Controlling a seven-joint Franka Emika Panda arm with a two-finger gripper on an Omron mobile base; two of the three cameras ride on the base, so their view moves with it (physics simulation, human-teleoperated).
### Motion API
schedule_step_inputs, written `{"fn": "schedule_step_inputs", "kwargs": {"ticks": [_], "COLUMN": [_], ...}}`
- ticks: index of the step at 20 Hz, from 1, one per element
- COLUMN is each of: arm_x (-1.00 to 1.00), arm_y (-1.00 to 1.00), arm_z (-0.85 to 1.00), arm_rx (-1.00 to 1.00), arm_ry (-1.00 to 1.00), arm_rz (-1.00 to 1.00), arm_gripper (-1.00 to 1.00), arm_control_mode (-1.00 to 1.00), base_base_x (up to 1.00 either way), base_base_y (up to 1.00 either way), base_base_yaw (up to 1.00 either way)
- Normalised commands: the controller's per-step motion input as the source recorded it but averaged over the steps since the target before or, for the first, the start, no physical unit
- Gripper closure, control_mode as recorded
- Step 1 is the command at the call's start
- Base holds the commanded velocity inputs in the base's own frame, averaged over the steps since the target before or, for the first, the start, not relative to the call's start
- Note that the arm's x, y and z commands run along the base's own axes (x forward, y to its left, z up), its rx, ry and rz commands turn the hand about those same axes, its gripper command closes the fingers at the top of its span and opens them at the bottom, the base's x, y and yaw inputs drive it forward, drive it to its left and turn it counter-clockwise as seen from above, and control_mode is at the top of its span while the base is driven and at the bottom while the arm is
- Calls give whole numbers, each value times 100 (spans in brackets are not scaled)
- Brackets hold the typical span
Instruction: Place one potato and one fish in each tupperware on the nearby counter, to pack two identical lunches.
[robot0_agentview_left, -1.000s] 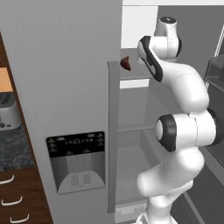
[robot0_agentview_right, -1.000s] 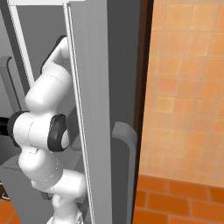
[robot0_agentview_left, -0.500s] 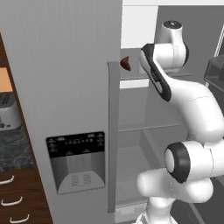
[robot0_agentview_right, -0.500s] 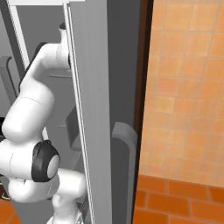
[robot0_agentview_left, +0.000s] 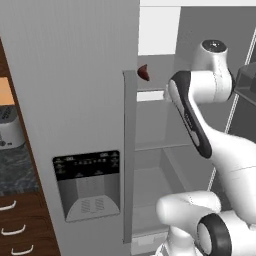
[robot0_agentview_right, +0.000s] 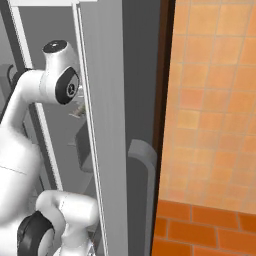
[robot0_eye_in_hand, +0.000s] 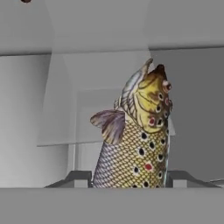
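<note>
The pincer (robot0_eye_in_hand: 129, 177) is clamped on one fish (robot0_eye_in_hand: 135, 140), its two dark tips standing at either side of the scaled body low down, with the head and a fin pointing away from the hand. Gripping it across the body, not by the thin tail, probably keeps the fish from swinging as the arm carries it.

Taking the fridge (robot0_agentview_left: 90, 100) as the landmark: the arm reaches up into its open compartment, past the edge of the closed grey door, and the fish hangs there in front of the pale inner walls and shelves. A small dark reddish thing (robot0_agentview_left: 144, 72) sits on an upper shelf just beside the door edge; what it is I cannot tell.

One fish can be counted. To the left of the fridge, a boxy silver toaster (robot0_agentview_left: 10, 132) stands on a dark table above wooden drawers. By my judgement the fish must next come out of the fridge and go to a tray.
</note>
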Motion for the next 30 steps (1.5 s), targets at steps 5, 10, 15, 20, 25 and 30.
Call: {"fn": "schedule_step_inputs", "kwargs": {"ticks": [5, 10, 15, 20, 25, 30], "arm_x": [-100, 0, 0, 0, 0, 0], "arm_y": [38, 0, 0, 0, 0, 0], "arm_z": [-66, 0, 0, 0, 0, 0], "arm_rx": [-6, 0, 0, 0, 0, 0], "arm_ry": [-12, 0, 0, 0, 0, 0], "arm_rz": [7, 0, 0, 0, 0, 0], "arm_gripper": [100, 100, 100, 100, 100, 100], "arm_control_mode": [-100, 100, 100, 100, 100, 100], "base_base_x": [0, -100, -76, -9, 70, 100], "base_base_y": [0, 85, 100, 100, 100, 100], "base_base_yaw": [0, 19, 44, 48, 25, -4]}}
